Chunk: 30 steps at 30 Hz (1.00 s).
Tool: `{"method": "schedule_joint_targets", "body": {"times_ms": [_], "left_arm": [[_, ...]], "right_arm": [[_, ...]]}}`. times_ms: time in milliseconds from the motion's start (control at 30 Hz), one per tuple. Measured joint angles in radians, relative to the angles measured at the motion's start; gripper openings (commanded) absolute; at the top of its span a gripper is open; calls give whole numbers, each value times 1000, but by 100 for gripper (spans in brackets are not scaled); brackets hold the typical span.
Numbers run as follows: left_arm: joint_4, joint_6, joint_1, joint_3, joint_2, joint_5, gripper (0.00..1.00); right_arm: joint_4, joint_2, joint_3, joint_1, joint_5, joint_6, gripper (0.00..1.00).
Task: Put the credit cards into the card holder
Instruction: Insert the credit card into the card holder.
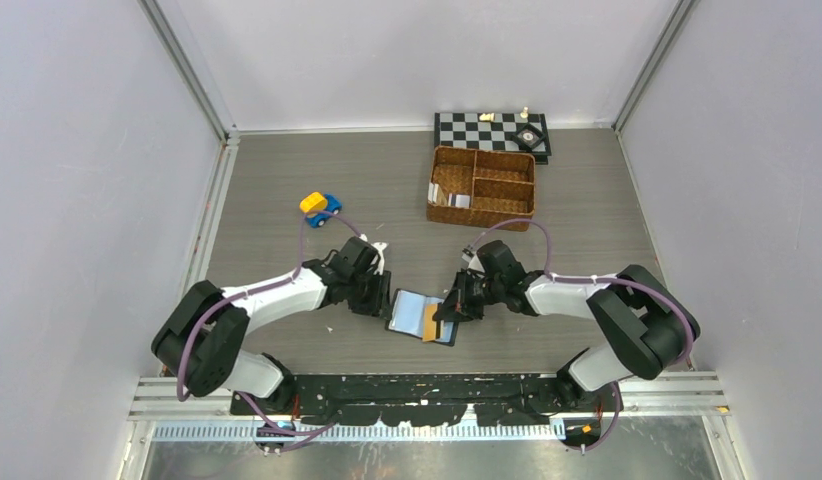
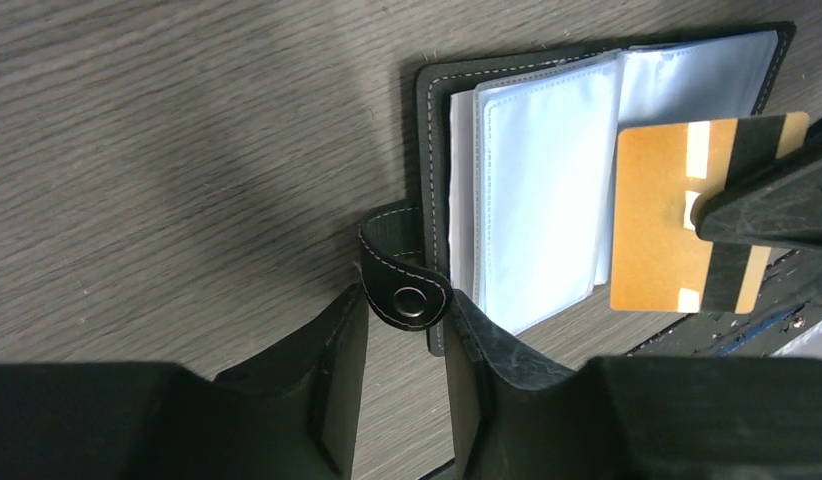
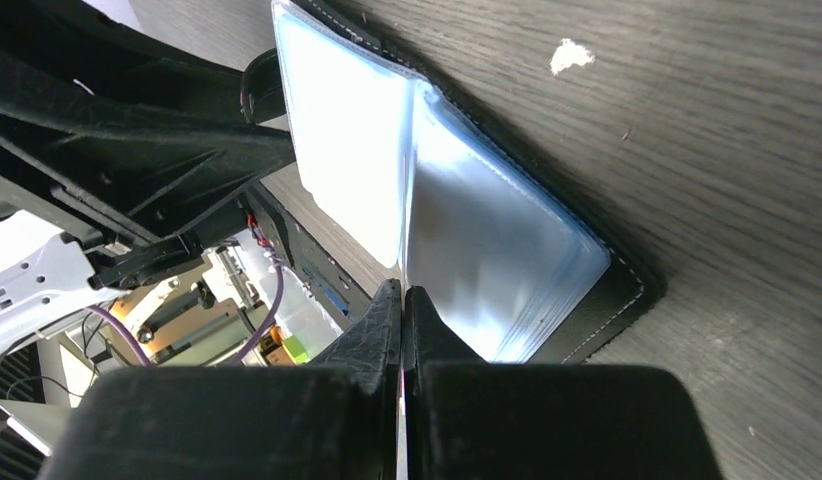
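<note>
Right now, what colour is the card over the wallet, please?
The card is tan-orange with a dark stripe; clearest in the left wrist view.

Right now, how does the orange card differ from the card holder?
The orange card has a dark stripe; the card holder is black with pale sleeves. The card is smaller than the holder. The right gripper pinches the card; the holder lies open on the table. Both are rectangular.

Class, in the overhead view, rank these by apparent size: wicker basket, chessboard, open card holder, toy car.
Largest to smallest:
1. wicker basket
2. chessboard, close behind; it lies farther from the camera, so this is unsure
3. card holder
4. toy car
</note>
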Motion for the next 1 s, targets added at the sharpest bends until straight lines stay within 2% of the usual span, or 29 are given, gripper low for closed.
{"method": "schedule_joint_targets", "body": {"times_ms": [267, 700, 1000], "left_arm": [[-1, 1, 0, 9, 16, -4, 25], [-3, 5, 0, 25, 37, -13, 18], [-8, 19, 0, 29, 40, -18, 10]], "right_arm": [[-17, -11, 6, 0, -15, -23, 1], [15, 27, 5, 0, -19, -21, 1], [20, 35, 5, -3, -18, -20, 1]]}}
